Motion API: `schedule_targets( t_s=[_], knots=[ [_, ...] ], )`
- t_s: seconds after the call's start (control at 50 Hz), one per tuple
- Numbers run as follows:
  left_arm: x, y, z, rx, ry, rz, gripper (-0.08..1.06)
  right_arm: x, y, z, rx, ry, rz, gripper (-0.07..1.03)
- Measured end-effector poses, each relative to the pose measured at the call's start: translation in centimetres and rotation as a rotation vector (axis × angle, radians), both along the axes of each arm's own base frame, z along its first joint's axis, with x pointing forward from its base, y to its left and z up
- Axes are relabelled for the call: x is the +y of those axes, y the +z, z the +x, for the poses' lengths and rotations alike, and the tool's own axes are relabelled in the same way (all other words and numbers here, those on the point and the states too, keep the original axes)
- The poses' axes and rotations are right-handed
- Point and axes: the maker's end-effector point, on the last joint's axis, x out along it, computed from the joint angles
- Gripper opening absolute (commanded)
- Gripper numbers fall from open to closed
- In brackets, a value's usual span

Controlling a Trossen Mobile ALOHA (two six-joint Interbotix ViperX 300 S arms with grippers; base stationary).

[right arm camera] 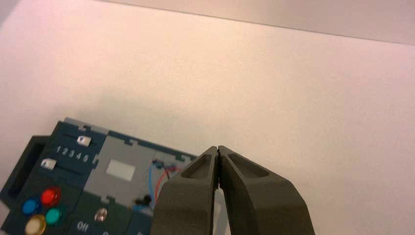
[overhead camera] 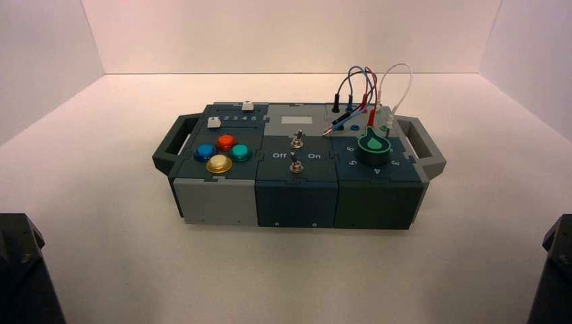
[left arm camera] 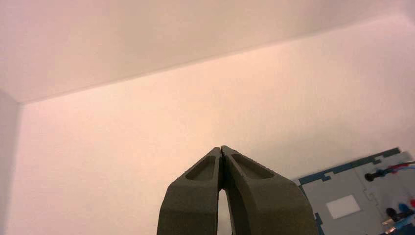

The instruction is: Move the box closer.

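Note:
The box [overhead camera: 297, 196] stands in the middle of the white table, long side towards me, dark teal and grey, with a handle at each end [overhead camera: 168, 145] [overhead camera: 427, 147]. Its top carries four coloured buttons [overhead camera: 222, 153] on the left, two toggle switches [overhead camera: 295, 152] in the middle, a green dial [overhead camera: 373, 145] on the right and plugged wires [overhead camera: 364, 84] behind it. Both arms are raised and moving, well short of the box. My left gripper [left arm camera: 221, 148] is shut and empty, with a corner of the box [left arm camera: 352, 191] beyond it. My right gripper [right arm camera: 218, 148] is shut and empty above the box [right arm camera: 105, 181].
White walls [overhead camera: 290, 34] enclose the table at the back and on both sides. The left arm's dark base [overhead camera: 23, 270] and the right arm's base [overhead camera: 553, 270] fill the near corners. Bare tabletop [overhead camera: 290, 270] lies between the box and me.

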Motion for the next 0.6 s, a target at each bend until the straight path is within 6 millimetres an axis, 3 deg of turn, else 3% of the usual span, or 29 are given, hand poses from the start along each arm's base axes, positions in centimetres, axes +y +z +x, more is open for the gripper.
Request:
schedule_targets(
  t_s=[0.16,0.32,0.6],
  knots=[
    [-2.0,-4.3,3.4,0.12,-0.013,0.022,-0.03,1.8,-1.9,3.5,0.072,0.022,-0.016,-0.02],
    [-3.0,-7.4,5.5,0.219,-0.01,0.035,-0.03,3.2,-4.0,5.5,0.143,0.041,-0.033,-0.02],
    [-5.7,-13.0,8.4,0.408,-0.029,0.065,-0.03,5.5,-10.0,8.6,0.307,0.057,-0.051,-0.02]
  ],
)
